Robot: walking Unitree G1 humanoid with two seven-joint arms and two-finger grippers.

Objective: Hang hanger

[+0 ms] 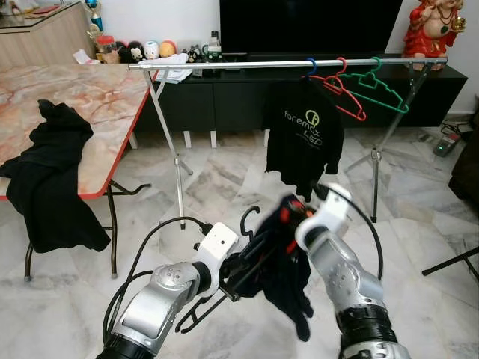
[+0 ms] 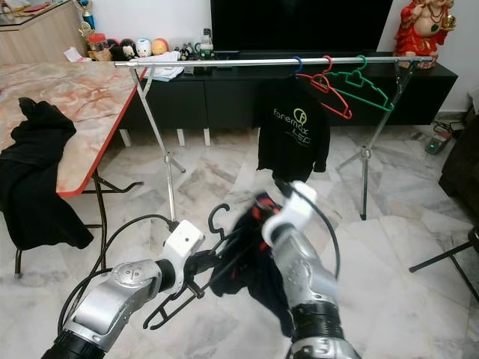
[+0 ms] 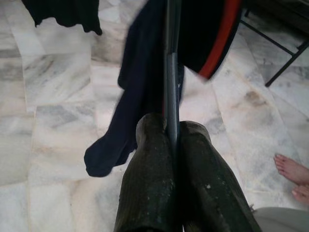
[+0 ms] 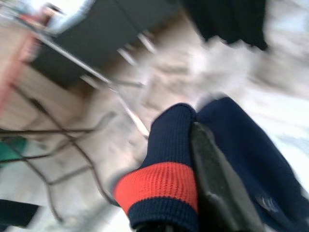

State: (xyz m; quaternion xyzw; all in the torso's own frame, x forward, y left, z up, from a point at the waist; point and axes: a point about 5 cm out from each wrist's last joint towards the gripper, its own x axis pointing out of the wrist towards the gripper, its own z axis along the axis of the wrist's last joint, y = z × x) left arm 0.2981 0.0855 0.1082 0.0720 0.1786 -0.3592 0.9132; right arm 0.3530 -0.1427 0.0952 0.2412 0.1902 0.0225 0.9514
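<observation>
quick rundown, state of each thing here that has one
left pincer: shut on black hanger
right pincer: holding navy garment, grip unclear
black t-shirt: hung on rail
red hanger: hung, bare
green hanger: hung, bare
black cloth: draped over table

Head stereo pair: looks forward and down from above both arms; both eyes share the clothes rail [image 1: 284,64], marble table [image 1: 71,112] and tiled floor [image 2: 419,224], slightly offset sideways.

Left wrist view: looks along the left gripper [image 3: 176,140], very near, facing down to the floor.

Right wrist view: close on a navy garment [image 4: 169,164], blurred, towards the dark cabinet [image 4: 111,38].
</observation>
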